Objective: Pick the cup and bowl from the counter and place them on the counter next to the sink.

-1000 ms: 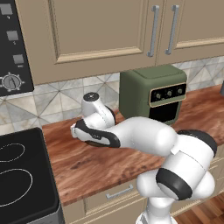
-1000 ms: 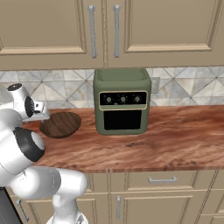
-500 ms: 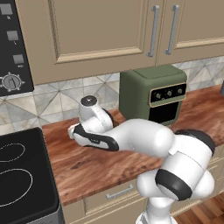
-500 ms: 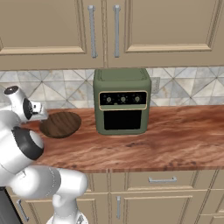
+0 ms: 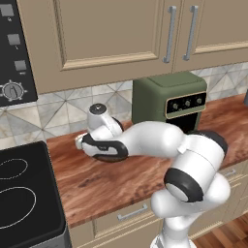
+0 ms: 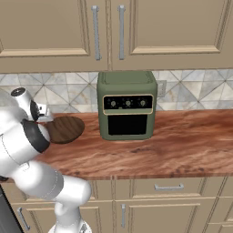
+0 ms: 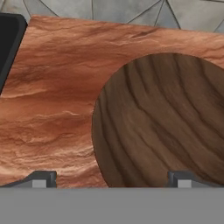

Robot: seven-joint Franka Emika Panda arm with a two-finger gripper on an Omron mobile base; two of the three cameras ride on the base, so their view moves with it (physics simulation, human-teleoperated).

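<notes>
Closest to me is the white arm [image 5: 160,145], bent at the elbow and reaching left across the bench [image 5: 111,179], its reddish-brown wood grain running over beige drawers. At the left edge of the bench sits the black glass stovetop [image 5: 24,203], flush against the wood.

The arm's hand hangs low over the bench's left part, near the back wall. Looking down along the claw [image 7: 111,177], its two dark fingertips [image 7: 41,178] stand well apart, so the claw is released and grasping nothing. One tip is over bare wood grain, the other over a round dark wooden disc [image 7: 164,122] that lies flat on the bench. From the right side the same disc [image 6: 66,129] shows just beside the arm's wrist, left of the oven.

Further along, a green countertop oven [image 6: 127,105] stands upright on the bench against the tiled backsplash [image 6: 186,88], with three small knobs above its dark door. The disc and the oven are near each other but apart.

Behind all this the grey patterned tiles run the length of the wall, and beige wall cupboards [image 6: 109,32] with long metal handles hang above. A dark control panel [image 5: 14,53] with a dial sits above the stovetop.
</notes>
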